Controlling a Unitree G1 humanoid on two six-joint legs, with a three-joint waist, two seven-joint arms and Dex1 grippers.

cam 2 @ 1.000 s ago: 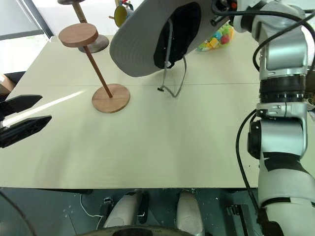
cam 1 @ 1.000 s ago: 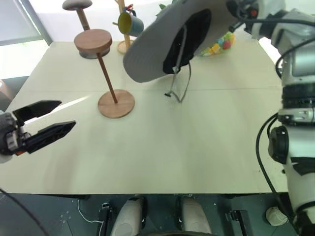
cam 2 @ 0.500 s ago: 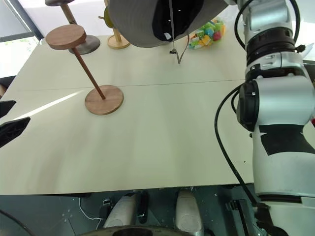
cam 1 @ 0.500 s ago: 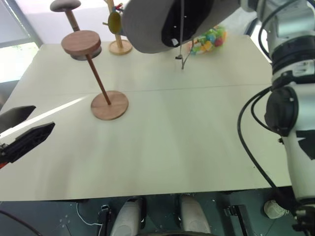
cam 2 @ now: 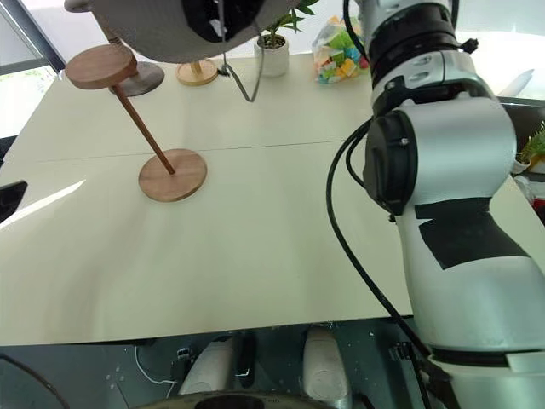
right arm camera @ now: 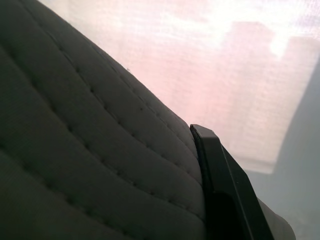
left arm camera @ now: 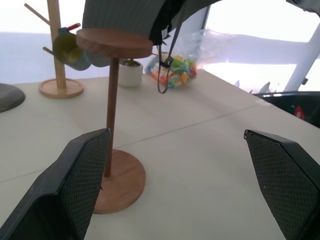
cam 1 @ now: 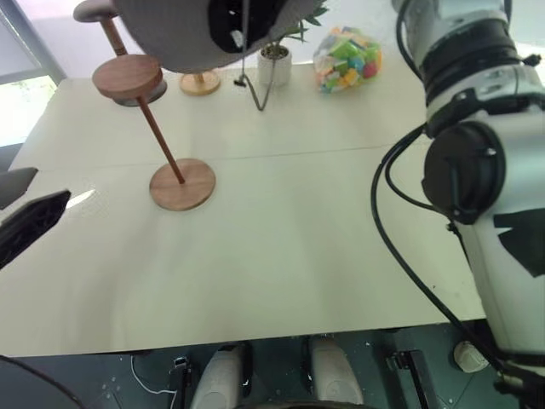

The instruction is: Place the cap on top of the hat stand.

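Left eye view: cap (cam 1: 170, 34), clamped in right gripper (right arm camera: 220, 170), has shifted left, now overhanging hat stand (cam 1: 128, 77) disc. L gripper (left arm camera: 185, 195) wide, idle. Next: lower.

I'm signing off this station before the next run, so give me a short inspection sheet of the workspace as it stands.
Surface: pale table, one seam line running across it.
Job's things: cap held up in the air, its brim over the hat stand disc, not yet resting on it; chin cord dangling.
Clutter: second stand with greyish top, mug tree with a cup, small potted plant, bag of coloured blocks.
Grippers: left gripper open, holding nothing, held well above the table's left side; right gripper finger pressed on the cap's fabric.
Cables: black cable along the right arm.
Surroundings: bright window behind.
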